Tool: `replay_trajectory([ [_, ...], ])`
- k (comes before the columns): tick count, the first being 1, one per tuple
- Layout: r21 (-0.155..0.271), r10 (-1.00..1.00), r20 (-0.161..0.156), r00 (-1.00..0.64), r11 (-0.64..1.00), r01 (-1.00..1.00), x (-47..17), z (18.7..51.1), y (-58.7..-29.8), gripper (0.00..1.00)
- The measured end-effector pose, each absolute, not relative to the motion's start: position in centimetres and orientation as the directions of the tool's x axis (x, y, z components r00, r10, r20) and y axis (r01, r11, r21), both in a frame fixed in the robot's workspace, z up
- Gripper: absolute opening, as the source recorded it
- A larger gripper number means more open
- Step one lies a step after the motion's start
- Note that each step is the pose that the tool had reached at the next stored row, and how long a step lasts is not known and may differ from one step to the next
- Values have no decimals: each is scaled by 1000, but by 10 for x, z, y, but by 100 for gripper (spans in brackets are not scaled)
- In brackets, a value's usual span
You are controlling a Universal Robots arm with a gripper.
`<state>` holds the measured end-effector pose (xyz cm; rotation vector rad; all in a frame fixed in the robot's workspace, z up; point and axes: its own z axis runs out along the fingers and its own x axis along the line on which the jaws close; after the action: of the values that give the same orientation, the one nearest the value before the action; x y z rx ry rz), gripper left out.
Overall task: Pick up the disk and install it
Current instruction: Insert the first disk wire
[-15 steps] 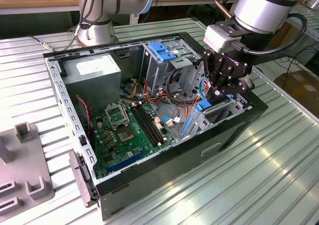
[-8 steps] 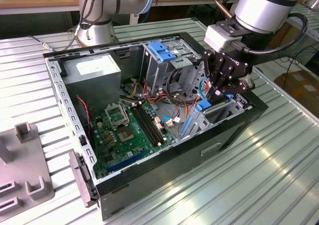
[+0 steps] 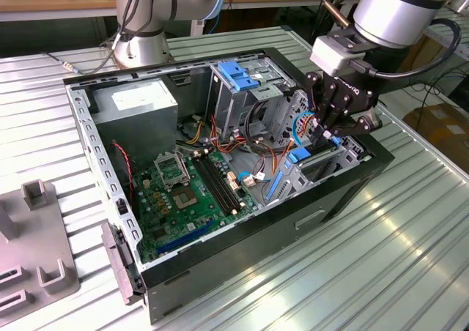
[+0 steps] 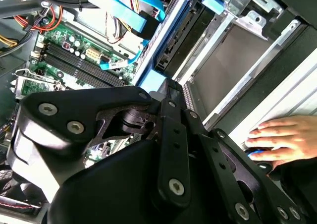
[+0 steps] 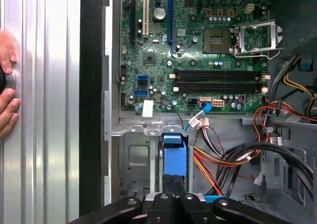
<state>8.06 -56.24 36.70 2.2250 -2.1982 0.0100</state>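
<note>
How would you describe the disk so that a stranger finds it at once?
Start at the open case. At its corner on the exterior view's right, below the gripper, the disk sits in the bay beside the motherboard. Its blue frame marks it against the grey bay; the blue latch is elsewhere, atop the cage.

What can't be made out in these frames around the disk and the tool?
- Exterior view: the tool covers a small part of the drive bay beneath it.
- First wrist view: the disk is edge-on, its near end behind the tool's body; seating unclear.
- Second wrist view: what the hand presses is covered by the hand and the tool's links.
</note>
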Motion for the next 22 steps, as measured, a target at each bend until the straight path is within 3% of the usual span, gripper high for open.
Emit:
replay_trajectory([
  [22,2,-999,21,30,-30,-1000,125,371,-563,10],
])
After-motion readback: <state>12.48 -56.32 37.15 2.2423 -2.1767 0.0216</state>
